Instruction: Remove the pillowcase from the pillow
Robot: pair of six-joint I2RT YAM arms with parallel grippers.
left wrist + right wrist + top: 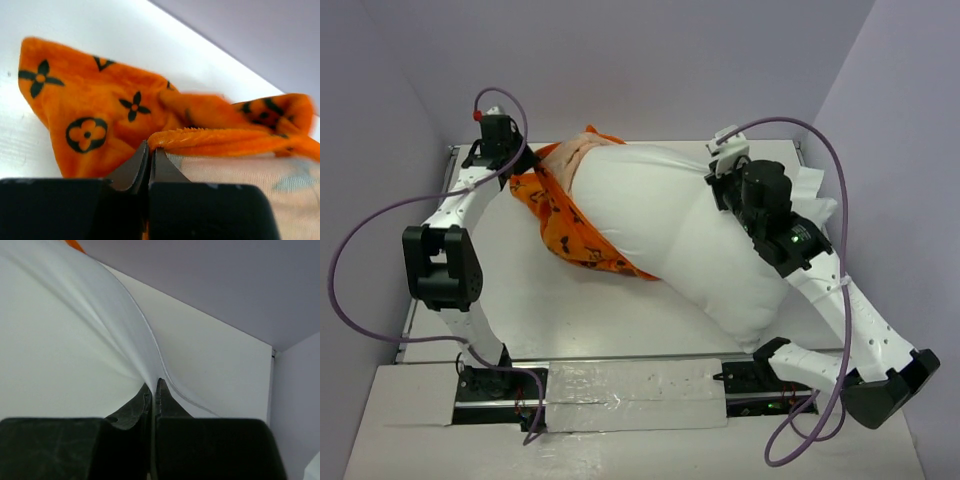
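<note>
The white pillow lies diagonally across the table, most of it bare. The orange pillowcase with dark brown motifs is bunched around the pillow's far left end. My left gripper is at that end, shut on the pillowcase's hemmed edge; the pale inner lining shows beside my fingers. My right gripper is at the pillow's far right side, shut on a pinch of the pillow's white fabric, which pulls into taut folds toward the jaws.
The table's back edge meets the lilac wall just behind both grippers. The white pillow's right end shows at the far right under the right arm. A taped strip runs along the near edge between the arm bases.
</note>
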